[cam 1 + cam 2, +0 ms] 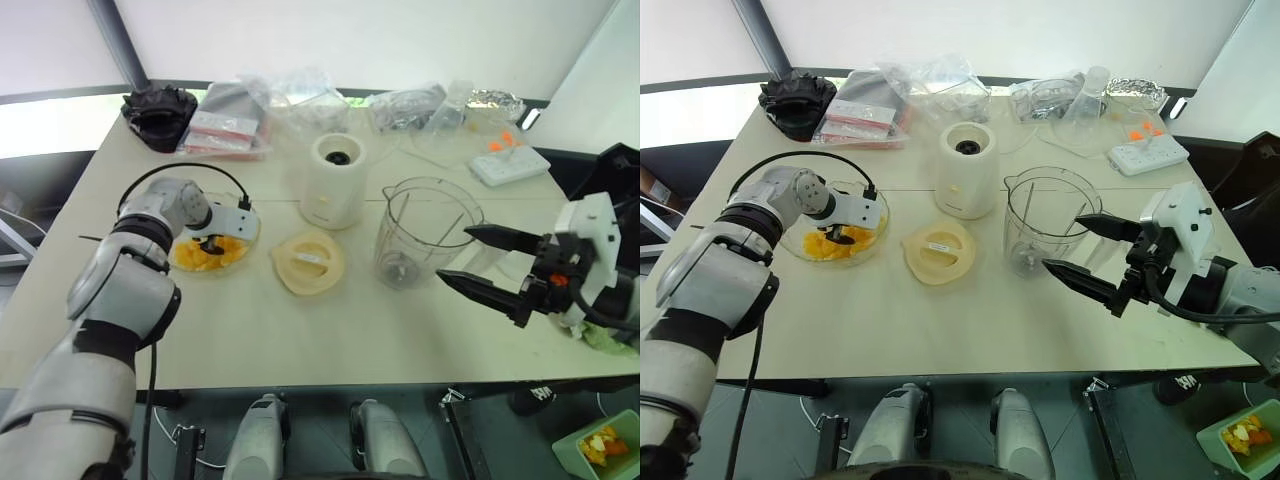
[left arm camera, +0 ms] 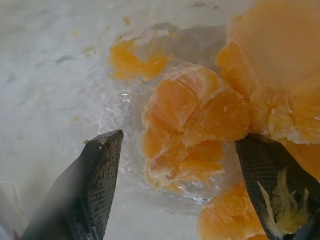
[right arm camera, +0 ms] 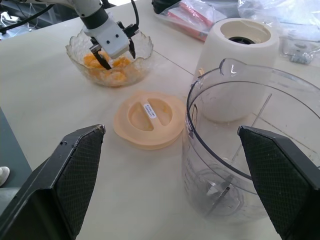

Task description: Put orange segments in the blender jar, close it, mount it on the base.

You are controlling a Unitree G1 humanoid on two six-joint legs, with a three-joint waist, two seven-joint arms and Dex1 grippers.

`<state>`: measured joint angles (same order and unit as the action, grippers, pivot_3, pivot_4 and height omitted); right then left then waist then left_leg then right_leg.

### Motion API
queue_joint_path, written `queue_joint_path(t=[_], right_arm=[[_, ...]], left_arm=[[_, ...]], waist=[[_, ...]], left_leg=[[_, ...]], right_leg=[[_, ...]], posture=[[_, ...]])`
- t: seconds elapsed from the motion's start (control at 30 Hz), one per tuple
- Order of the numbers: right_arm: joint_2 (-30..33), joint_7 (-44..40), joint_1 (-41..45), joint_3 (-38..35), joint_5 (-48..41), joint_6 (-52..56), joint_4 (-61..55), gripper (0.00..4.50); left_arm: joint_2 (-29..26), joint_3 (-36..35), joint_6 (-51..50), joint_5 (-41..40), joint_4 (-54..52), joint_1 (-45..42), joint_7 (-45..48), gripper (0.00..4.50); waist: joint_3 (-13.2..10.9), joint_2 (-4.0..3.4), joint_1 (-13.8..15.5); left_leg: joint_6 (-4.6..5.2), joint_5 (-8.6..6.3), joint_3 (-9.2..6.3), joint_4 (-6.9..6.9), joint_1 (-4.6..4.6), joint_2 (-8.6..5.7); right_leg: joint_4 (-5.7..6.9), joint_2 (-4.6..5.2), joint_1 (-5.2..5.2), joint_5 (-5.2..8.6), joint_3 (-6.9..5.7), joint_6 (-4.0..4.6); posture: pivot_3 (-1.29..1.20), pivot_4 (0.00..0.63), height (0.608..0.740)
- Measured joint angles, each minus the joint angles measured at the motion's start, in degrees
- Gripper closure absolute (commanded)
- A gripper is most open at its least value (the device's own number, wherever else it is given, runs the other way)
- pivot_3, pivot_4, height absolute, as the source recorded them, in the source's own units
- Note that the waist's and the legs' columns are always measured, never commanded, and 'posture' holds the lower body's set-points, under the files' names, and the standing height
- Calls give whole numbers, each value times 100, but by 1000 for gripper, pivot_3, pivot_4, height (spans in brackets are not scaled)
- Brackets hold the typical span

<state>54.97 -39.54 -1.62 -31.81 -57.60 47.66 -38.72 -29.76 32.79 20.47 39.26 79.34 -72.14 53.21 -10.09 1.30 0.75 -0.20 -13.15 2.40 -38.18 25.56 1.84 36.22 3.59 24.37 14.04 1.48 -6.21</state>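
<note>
- Reaching down into a shallow clear glass bowl, the left gripper has its two black fingers spread wide on either side of a clump of glossy yellow-orange orange segments; the fingers straddle the fruit without closing on it, and a shred of pulp clings to one finger.
- More segments lie around that clump on the wet bottom of the bowl, one small piece a little apart from the rest.
- The bowl sits on the pale beige table, toward the robot's left.
- Just beside the bowl, toward the middle of the table, lies a flat cream-yellow round lid.
- Behind the lid stands the squat cream-white cylindrical base, upright, its dark round socket facing up.
- Right of the lid stands the tall clear plastic blender jar, upright and open, with its small blade at the bottom and no fruit inside.
- The right gripper hovers just beside the jar on its right, fingers wide apart and holding nothing.
- Along the far edge of the table lie crumpled clear plastic bags, a black object and a white power strip.
</note>
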Motion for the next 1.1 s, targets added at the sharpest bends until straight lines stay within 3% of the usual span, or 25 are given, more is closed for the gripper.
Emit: queue_joint_path(t=[0.03, 0.5, 0.6, 0.7, 1.1], right_arm=[[2, 2, -2, 0, 0, 0, 0, 0], [13, 1, -13, 0, 24, -1, 0, 0], [13, 2, -17, 0, 44, -1, 0, 0], [13, 8, -53, 0, 48, -1, -3, 0], [17, 69, -54, 0, 73, -1, -33, 0]], left_arm=[[4, -8, 0, 0, 0, 0, 2, 19], [46, -132, -27, -3, -3, 111, -196, 19], [49, -205, -64, -4, -5, 159, -258, 832], [59, -225, -150, -6, -4, 222, -321, 2316], [146, -334, -351, -131, -3, 244, -225, 2316]], waist=[[0, 0, -1], [4, 0, 0], [6, 0, 0], [7, 1, -1], [7, 1, -2]], left_leg=[[0, 0, 0, 0, 0, 0], [0, 0, 0, -1, -7, 0], [0, 0, 0, -2, -10, 0], [0, 0, 0, -4, -11, 0], [0, 0, 0, -5, -11, -1]], right_leg=[[0, 0, 0, 0, 0, 0], [3, 0, -5, -3, 0, -4], [6, 0, -6, -3, 0, -4], [10, 0, -7, -3, 0, -4], [11, -1, -7, -3, 0, -5]], posture=[[0, 150, 740], [0, 150, 740], [0, 150, 740], [0, 150, 740], [0, 150, 740]])
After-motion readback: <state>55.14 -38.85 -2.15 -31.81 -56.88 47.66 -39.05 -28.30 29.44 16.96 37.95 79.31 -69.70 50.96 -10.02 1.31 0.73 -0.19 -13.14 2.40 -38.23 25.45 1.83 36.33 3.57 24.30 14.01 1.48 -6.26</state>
